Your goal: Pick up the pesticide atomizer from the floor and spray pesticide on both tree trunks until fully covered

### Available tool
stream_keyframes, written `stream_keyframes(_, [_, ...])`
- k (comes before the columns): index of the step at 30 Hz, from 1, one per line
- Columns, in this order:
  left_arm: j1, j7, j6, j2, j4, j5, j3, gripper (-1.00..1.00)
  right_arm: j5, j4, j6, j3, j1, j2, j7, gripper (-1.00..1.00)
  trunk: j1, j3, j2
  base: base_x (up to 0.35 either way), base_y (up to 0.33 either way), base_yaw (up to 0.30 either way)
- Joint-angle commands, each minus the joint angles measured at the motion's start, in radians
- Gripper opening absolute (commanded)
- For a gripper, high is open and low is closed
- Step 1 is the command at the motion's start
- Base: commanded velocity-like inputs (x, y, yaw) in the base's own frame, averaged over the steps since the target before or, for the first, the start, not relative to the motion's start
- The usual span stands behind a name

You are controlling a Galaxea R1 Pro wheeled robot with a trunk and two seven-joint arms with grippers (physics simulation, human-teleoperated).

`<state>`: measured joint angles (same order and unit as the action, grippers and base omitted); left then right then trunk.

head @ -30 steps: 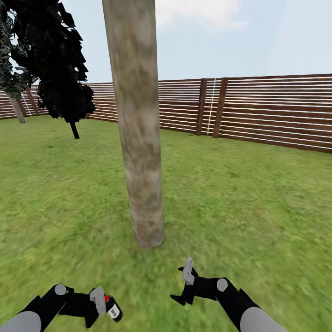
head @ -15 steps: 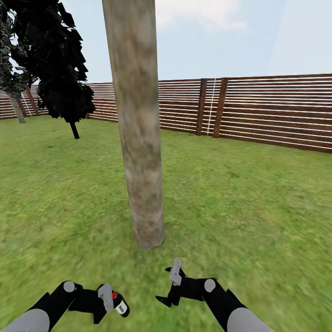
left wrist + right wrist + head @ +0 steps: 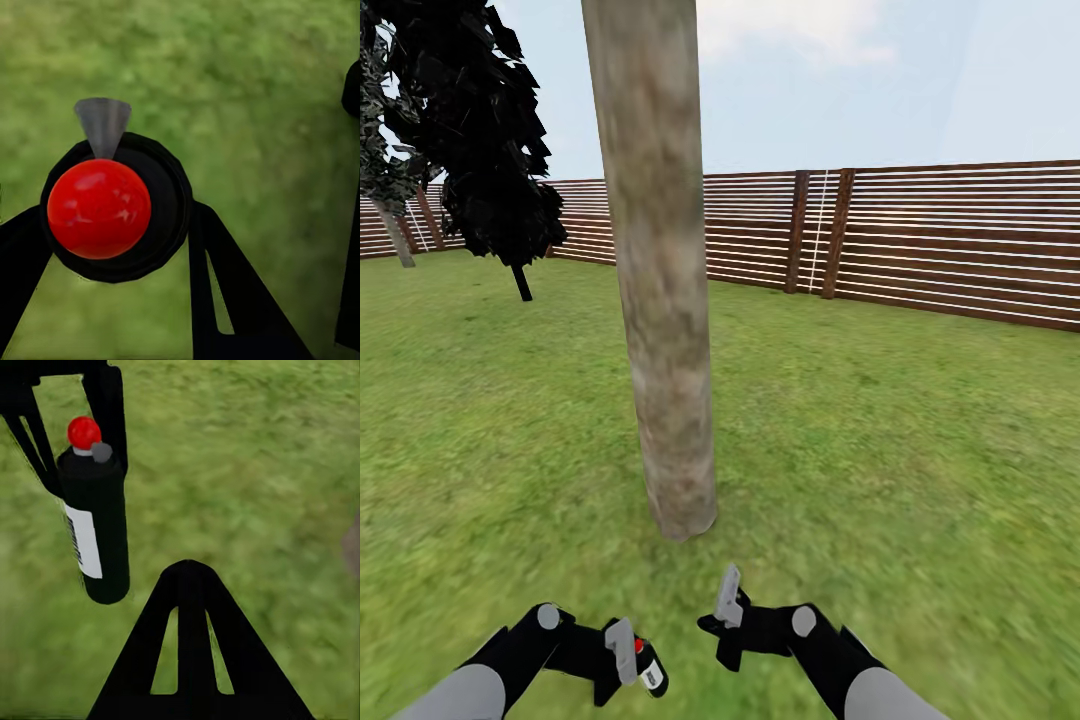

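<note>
The pesticide atomizer (image 3: 649,668) is held in the left gripper (image 3: 628,660), low in the head view and just short of the base of the nearest tree trunk (image 3: 660,300). In the left wrist view the bottle is seen end-on: its red top (image 3: 99,208) is ringed by the dark body, and the black fingers (image 3: 225,292) are pressed against both sides, so the claw is closed firmly on it. In the right wrist view the same atomizer (image 3: 94,521) is shown from the side, with its white label (image 3: 86,540) facing outward and the left gripper (image 3: 71,439) clamped around its upper part, near the red top (image 3: 83,431).

The right gripper (image 3: 718,626) is carried close beside the left one and nothing is held in it; its fingers are closed together, one pale finger (image 3: 728,597) being raised toward the trunk. The bottle is probably kept low and near the trunk so that the spray can be directed at the bark from short range, and the free right gripper appears to be placed where the nozzle could be pressed.

Grass lawn (image 3: 900,420) surrounds the trunk, and a brown slatted fence (image 3: 960,240) closes the background. A narrow black-leaved tree (image 3: 490,140) stands well apart on the left.
</note>
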<state>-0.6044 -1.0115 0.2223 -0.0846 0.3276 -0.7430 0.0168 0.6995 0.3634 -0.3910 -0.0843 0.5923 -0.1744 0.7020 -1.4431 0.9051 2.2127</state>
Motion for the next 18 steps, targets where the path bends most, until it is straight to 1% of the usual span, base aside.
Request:
stream_keyframes(1, [-0.002, -0.002, 0.005, 0.009, 0.004, -0.01, 0.002, -1.0, 0.009, 0.001, -0.005, -0.01, 0.0, 0.0, -0.001, -1.0, 0.0, 0.001, 0.0, 0.0, 0.0, 0.0])
stream_keyframes(2, [-0.004, -0.002, 0.004, 0.018, 0.005, -0.012, 0.001, -1.0, 0.009, 0.002, -0.005, -0.015, 0.001, 0.0, -0.001, -1.0, 0.0, 0.001, 0.0, 0.0, 0.0, 0.0])
stream_keyframes(5, [-0.007, -0.001, 0.003, 0.036, 0.007, -0.013, 0.0, -1.0, 0.009, 0.002, -0.005, -0.019, 0.001, 0.0, -0.001, -1.0, 0.0, 0.001, 0.0, 0.0, 0.0, 0.0])
stream_keyframes(8, [-0.016, 0.0, -0.008, 0.044, 0.008, -0.013, 0.001, -1.0, 0.009, 0.002, -0.005, -0.02, 0.001, 0.0, -0.001, -1.0, 0.0, 0.001, 0.0, 0.0, 0.0, 0.0])
stream_keyframes(11, [-0.025, 0.0, -0.036, 0.049, 0.008, -0.012, 0.001, -1.0, 0.009, 0.002, -0.005, -0.02, 0.001, 0.0, -0.001, -1.0, 0.0, 0.001, 0.0, 0.0, 0.0, 0.0])
stream_keyframes(15, [-0.027, 0.002, -0.042, 0.063, 0.008, -0.012, 0.001, -1.0, 0.009, 0.004, -0.005, -0.02, 0.001, 0.0, -0.001, -1.0, 0.0, 0.001, 0.0, 0.0, 0.0, 0.0])
stream_keyframes(18, [-0.028, 0.003, -0.043, 0.081, 0.008, -0.013, 0.0, -1.0, 0.009, 0.006, -0.005, -0.021, 0.001, 0.0, -0.001, -1.0, 0.0, 0.001, 0.0, 0.0, 0.0, 0.0])
